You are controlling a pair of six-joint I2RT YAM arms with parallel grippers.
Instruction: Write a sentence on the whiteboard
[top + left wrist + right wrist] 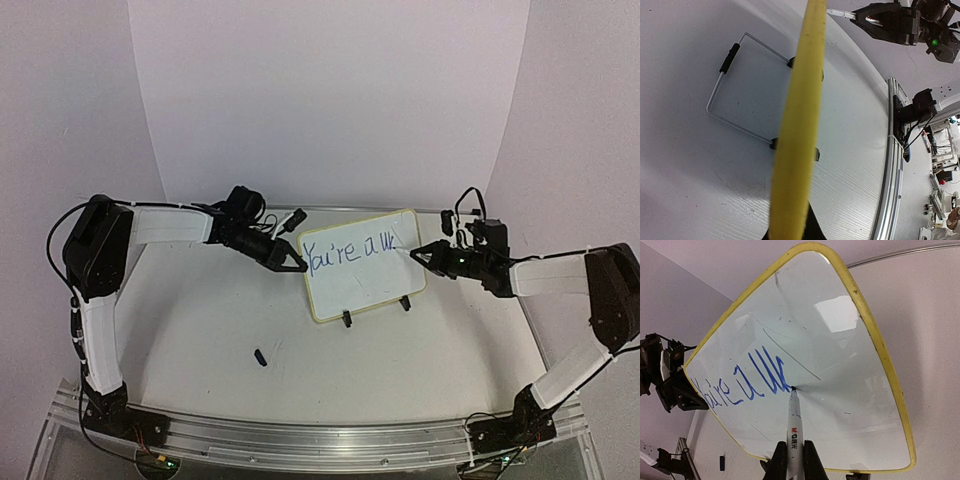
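Observation:
The whiteboard (365, 278) stands tilted on two black clip feet at the table's middle. The sentence (347, 249) in blue reads "You're a" plus a few more strokes, in one line along the top. My left gripper (298, 266) is shut on the board's left edge. In the left wrist view the yellow rim (802, 100) runs edge-on between its fingers (816, 231). My right gripper (426, 256) is shut on a white marker (794, 427). The marker's tip touches the board (850, 370) at the end of the lettering (740, 385).
A small dark marker cap (260, 356) lies on the table in front of the board. A wire stand (720, 95) lies behind the board. An aluminium rail (300, 440) runs along the near edge. White walls enclose the back and sides.

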